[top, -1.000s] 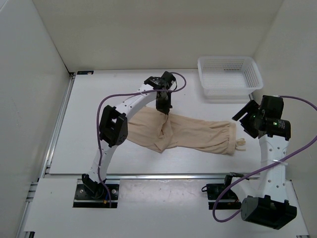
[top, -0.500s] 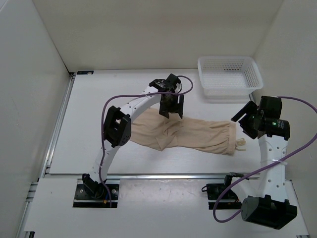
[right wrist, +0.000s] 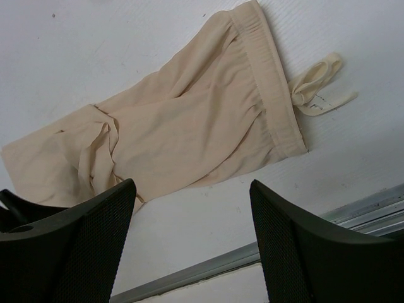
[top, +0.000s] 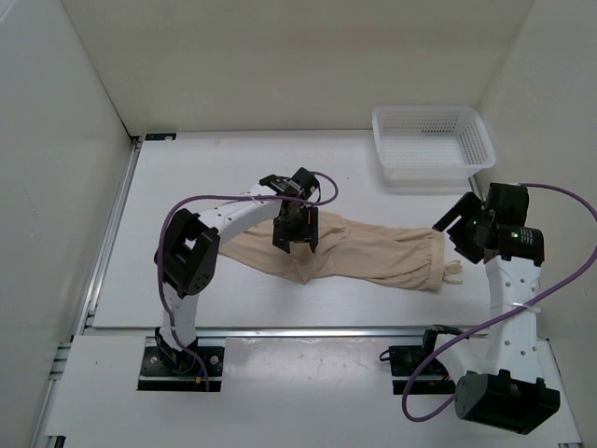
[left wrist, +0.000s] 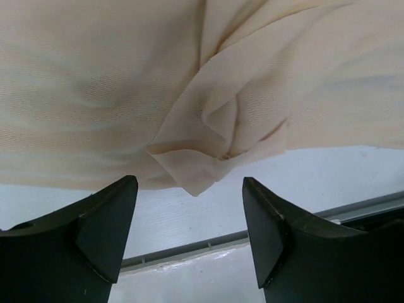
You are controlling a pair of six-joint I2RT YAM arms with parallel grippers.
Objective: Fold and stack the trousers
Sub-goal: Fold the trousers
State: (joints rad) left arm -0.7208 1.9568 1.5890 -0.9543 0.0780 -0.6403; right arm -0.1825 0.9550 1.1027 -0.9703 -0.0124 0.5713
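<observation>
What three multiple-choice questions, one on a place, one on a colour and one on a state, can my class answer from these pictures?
1. Where on the table does the basket stand?
A. the far right corner
B. the near left corner
C. the middle

2. What colour are the trousers?
A. blue
B. beige
C. black

3. How is the left tool?
A. shut on cloth
B. open, holding nothing
C. gripping the basket

Answers:
1 A, the top view shows the basket at the far right, where the walls meet.
2 B, the cloth is light tan in every view.
3 B, its wrist view shows it spread wide with nothing between, the cloth lying beyond it.
</observation>
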